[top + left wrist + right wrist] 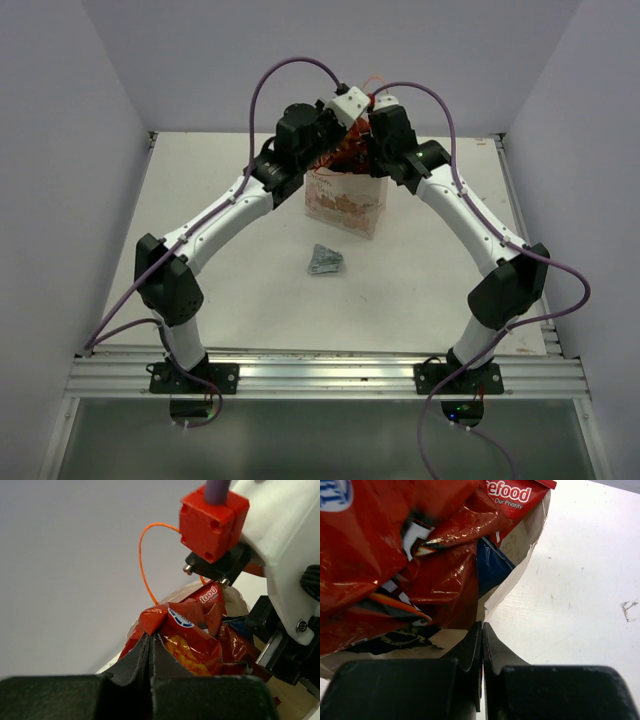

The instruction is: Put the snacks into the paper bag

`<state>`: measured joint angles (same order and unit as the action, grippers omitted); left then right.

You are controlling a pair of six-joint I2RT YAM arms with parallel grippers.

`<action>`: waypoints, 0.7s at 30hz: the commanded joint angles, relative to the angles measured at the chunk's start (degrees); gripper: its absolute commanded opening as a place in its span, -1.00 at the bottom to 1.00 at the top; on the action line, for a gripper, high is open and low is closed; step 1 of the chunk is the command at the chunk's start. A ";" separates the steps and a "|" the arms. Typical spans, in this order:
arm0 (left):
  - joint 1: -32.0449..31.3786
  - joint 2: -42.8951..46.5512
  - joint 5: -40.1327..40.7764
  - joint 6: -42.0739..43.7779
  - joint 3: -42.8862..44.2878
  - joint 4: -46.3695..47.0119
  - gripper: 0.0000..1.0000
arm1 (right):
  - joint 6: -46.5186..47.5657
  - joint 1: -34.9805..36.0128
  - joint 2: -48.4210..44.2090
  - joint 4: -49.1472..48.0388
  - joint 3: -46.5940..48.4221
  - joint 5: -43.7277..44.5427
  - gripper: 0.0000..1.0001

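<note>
From above, my left arm (225, 215) and right arm (470, 215) meet over the paper bag (347, 205). It stands upright on the bench (230, 290) with red snacks (345, 152) crowding its mouth. The silver foil packet (326, 260) lies on the bench, on the near side of the bag. At my left wrist, my left pincer (151, 642) is clenched, tips at a crumpled corner of the red-orange chips bag (192, 650); I cannot tell whether film is nipped. The orange cord handle (141, 555) loops beyond the tips. At my right wrist, my right pincer (481, 630) is clenched on the bag's rim, with the blue packet (492, 565) just past its tips.
</note>
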<state>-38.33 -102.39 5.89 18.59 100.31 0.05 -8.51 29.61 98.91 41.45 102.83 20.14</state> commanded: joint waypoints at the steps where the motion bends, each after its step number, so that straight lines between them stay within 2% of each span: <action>1: 0.36 -1.05 -3.07 -0.13 3.13 0.65 -1.00 | 1.48 0.28 -3.64 -1.64 0.36 1.83 -1.00; 7: 0.53 -2.55 -5.45 0.04 2.96 2.05 -1.00 | 1.22 0.28 -2.94 -1.90 0.62 1.31 -1.00; 16: 2.29 -9.05 -9.22 -1.27 9.11 6.26 -1.00 | 0.95 0.28 -2.94 -1.46 0.71 0.87 -1.00; 21: 3.17 -10.37 -10.81 -2.59 6.57 6.89 -1.00 | 1.31 0.28 -3.02 -1.37 1.06 1.22 -1.00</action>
<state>-35.88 -112.09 -2.42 17.89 107.09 3.64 -8.03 29.56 98.91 42.02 102.72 20.53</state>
